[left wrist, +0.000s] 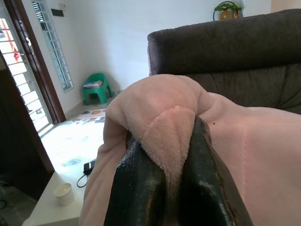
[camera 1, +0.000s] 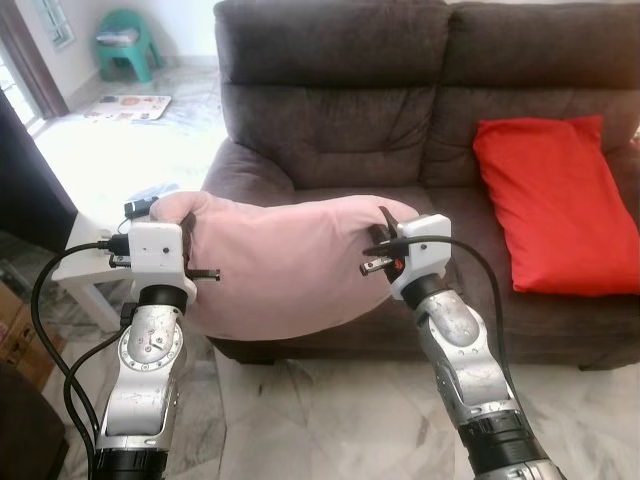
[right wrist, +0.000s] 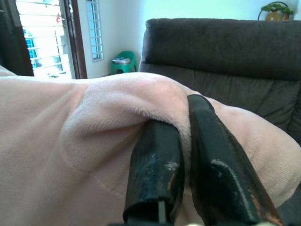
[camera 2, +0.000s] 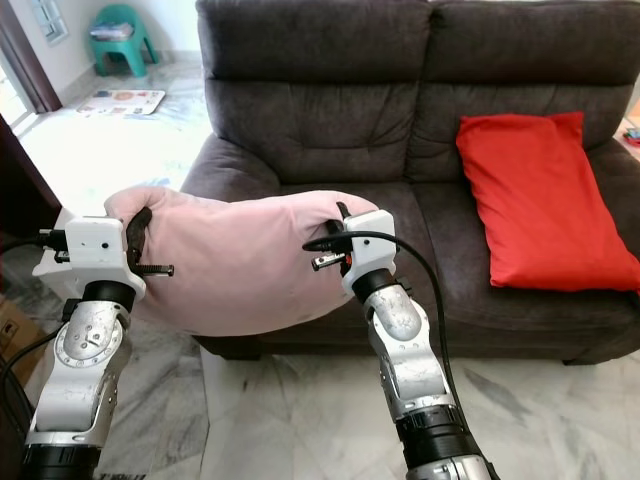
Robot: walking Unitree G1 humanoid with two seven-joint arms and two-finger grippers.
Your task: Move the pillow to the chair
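The pink pillow (camera 1: pixel 285 262) hangs in the air in front of the dark sofa (camera 1: pixel 330 90), slung between the two grippers. The left gripper (left wrist: pixel 171 155) has its fingers (left wrist: pixel 136 188) pinched tight on a fold of plush at one end; the right gripper (right wrist: pixel 186 141) has its fingers (right wrist: pixel 214 179) closed on a ridge of fabric at the other end. Between the two pinches the pillow sags in a belly below the fingers, its lower edge close to the sofa's seat front.

Risks, as a judgement: each hold is only a small tuck of soft cover, not the pillow's bulk — if the arms spread apart or the robot turns sharply while walking, the plush could slide out of one pair of fingers and the pillow would swing down from the other. The hanging middle could also drag on the sofa edge or the white desk (camera 1: pixel 85 255) beside the left fingers.

Beyond the left fingers a green chair (camera 1: pixel 128 42) stands far across the room with something lying on its seat; too small to tell what. On the white desk sits a small cup (left wrist: pixel 62 193) and a dark gadget with a cable (left wrist: pixel 87 167). A red pillow (camera 1: pixel 560 205) leans on the sofa beyond the right fingers.
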